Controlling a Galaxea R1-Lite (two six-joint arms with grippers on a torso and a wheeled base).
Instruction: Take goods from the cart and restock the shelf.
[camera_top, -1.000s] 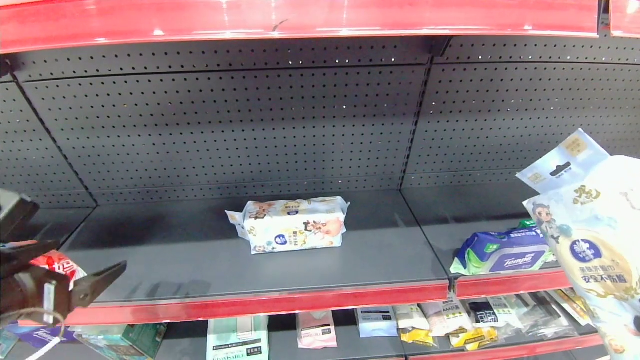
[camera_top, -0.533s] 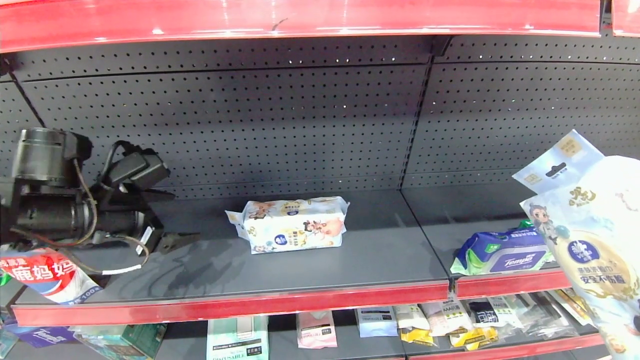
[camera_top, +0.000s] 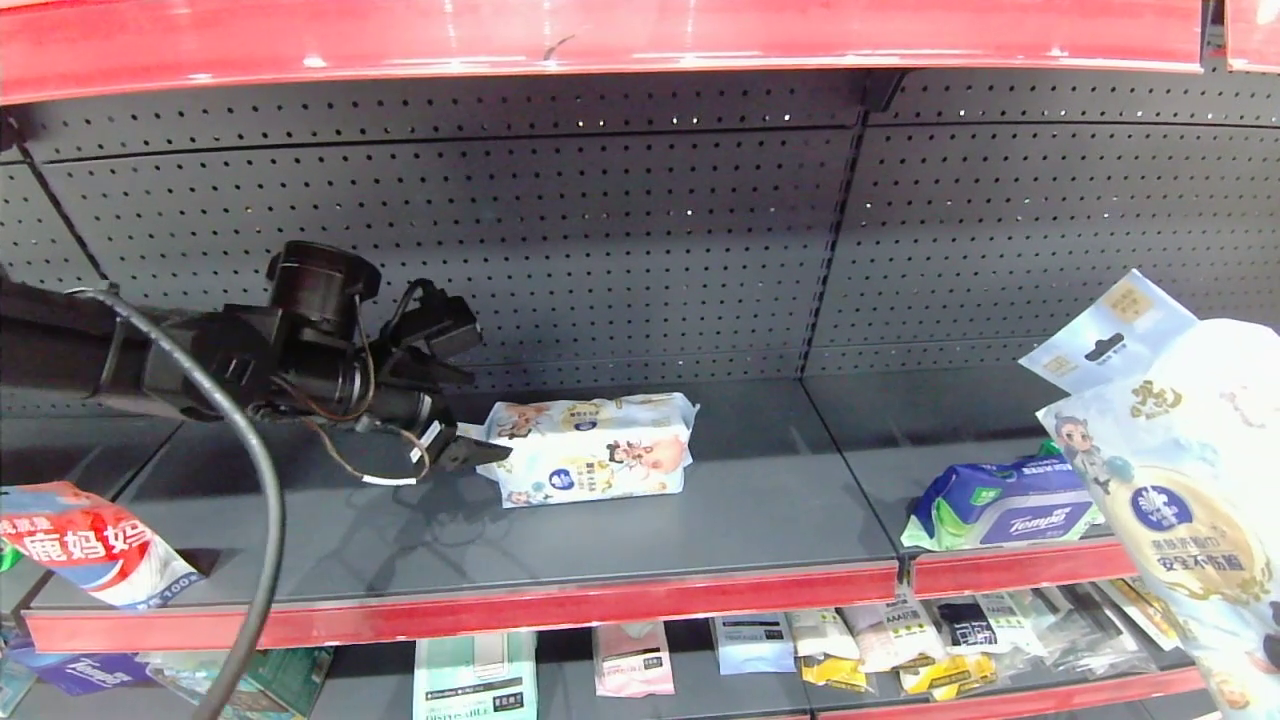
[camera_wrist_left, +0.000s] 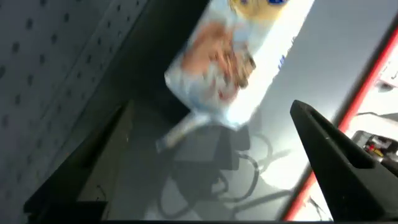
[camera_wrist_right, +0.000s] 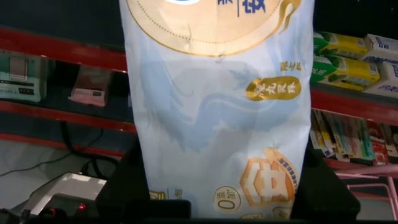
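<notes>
A white, cartoon-printed soft tissue pack (camera_top: 590, 450) lies on the dark grey metal shelf (camera_top: 650, 530), long axis left-right. The left hand (camera_top: 478, 450), spread open, is nearer, at its left end. The right hand (camera_wrist_right: 224, 193) grasps a pale blue bag (camera_top: 1190, 480).

Bright overhead store light in my head cam: white glare streaks on the glossy red upper shelf lip (camera_top: 600, 40), soft tangled shadows on the matte dark-grey metal shelf deck (camera_top: 760, 500), straight edges bowing twd the view's sides, lower tier (camera_top: 370, 680) dimmer.
</notes>
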